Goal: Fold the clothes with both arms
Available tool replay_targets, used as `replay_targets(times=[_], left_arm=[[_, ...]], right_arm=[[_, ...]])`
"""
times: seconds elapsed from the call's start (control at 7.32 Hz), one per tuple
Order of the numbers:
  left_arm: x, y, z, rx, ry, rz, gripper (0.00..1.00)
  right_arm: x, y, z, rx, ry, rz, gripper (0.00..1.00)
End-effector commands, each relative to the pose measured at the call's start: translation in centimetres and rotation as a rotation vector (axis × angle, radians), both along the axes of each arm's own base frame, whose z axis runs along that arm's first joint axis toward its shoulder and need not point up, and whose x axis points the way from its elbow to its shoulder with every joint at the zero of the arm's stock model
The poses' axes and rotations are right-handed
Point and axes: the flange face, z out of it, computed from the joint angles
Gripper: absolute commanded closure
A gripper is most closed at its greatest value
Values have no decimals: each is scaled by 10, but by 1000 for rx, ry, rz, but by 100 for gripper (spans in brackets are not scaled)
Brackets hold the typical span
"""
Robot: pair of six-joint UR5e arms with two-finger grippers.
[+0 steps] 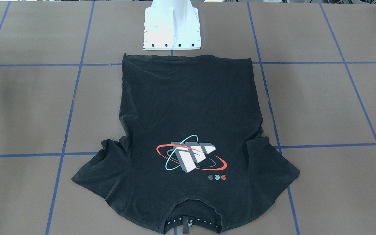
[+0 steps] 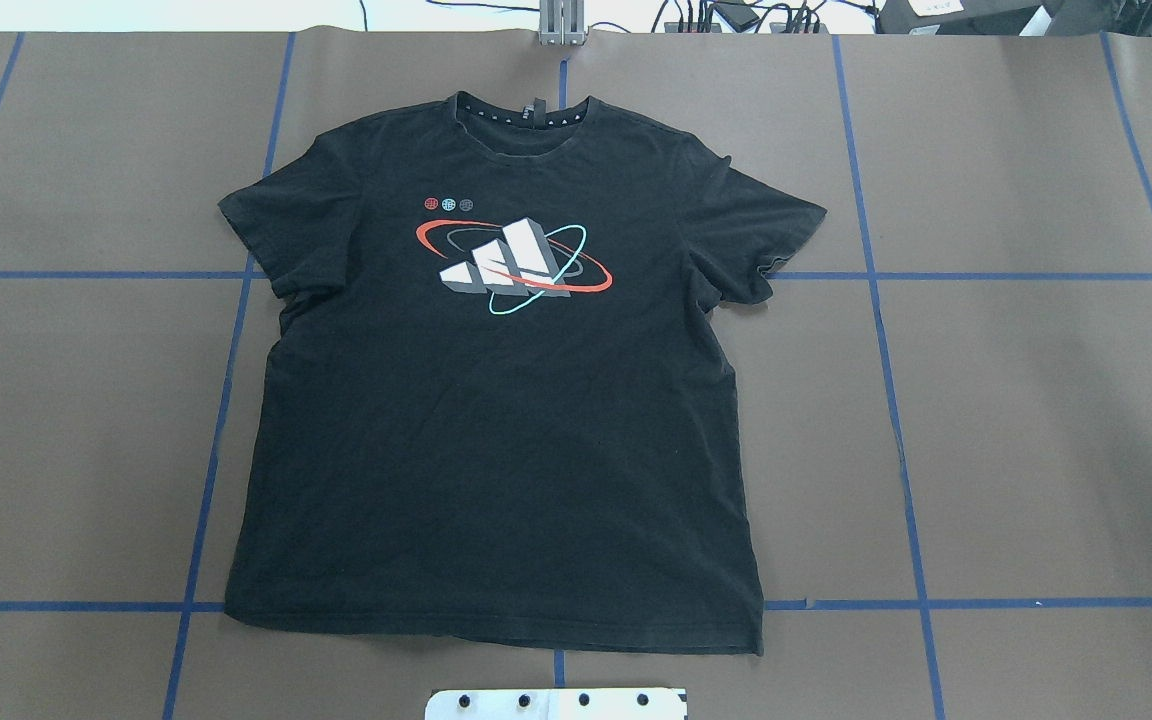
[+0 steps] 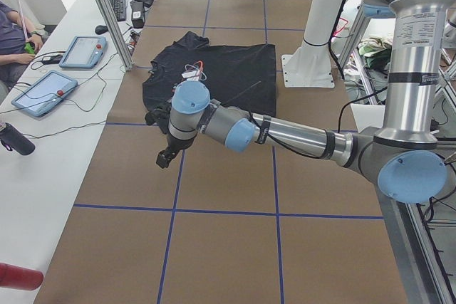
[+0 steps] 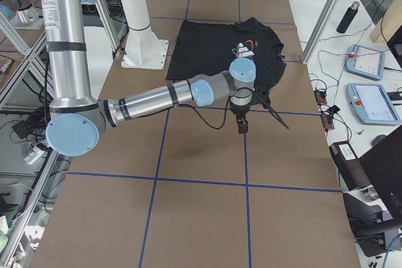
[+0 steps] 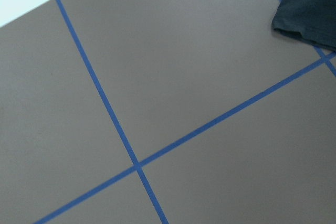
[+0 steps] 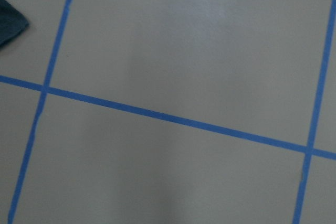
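Note:
The black T-shirt (image 2: 496, 420) lies flat on the brown table, logo (image 2: 511, 262) up, collar away from the robot and hem near the pedestal. It also shows in the front-facing view (image 1: 188, 107). My arms show only in the side views. My left arm (image 3: 285, 133) reaches out low, its gripper (image 3: 164, 158) above bare table beside the shirt's left sleeve; I cannot tell if it is open. My right arm (image 4: 157, 98) does the same, its gripper (image 4: 242, 125) beside the right sleeve; I cannot tell its state. Each wrist view shows a sleeve corner (image 5: 310, 9) (image 6: 8, 24).
The white pedestal base (image 1: 171, 29) stands just behind the hem. Blue tape lines (image 2: 886, 275) grid the table. A side bench holds tablets (image 3: 43, 92) (image 4: 370, 101) and a black bottle (image 4: 347, 17). An operator (image 3: 11, 40) sits at the bench.

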Motion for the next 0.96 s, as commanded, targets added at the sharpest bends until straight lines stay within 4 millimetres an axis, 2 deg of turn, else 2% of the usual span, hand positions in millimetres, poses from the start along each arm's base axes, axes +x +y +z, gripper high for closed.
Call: replay_targets(times=[0.0, 0.14, 0.41, 0.55, 0.68, 0.82], left_arm=[[23, -59, 9, -65, 46, -35, 0], [29, -64, -5, -137, 114, -129, 0], [99, -59, -21, -127, 199, -97, 0], [116, -57, -20, -140, 202, -80, 0], [122, -57, -20, -144, 202, -72, 0], [123, -56, -20, -143, 202, -69, 0]], right_arm=[[-49, -35, -51, 33, -29, -16, 1], [-76, -64, -78, 39, -42, -19, 4], [-133, -105, -88, -7, -53, -27, 1], [-154, -118, -76, 21, -86, -17, 1], [-186, -126, -62, 1, -136, 27, 1], [-221, -125, -41, 20, -159, 76, 2]])
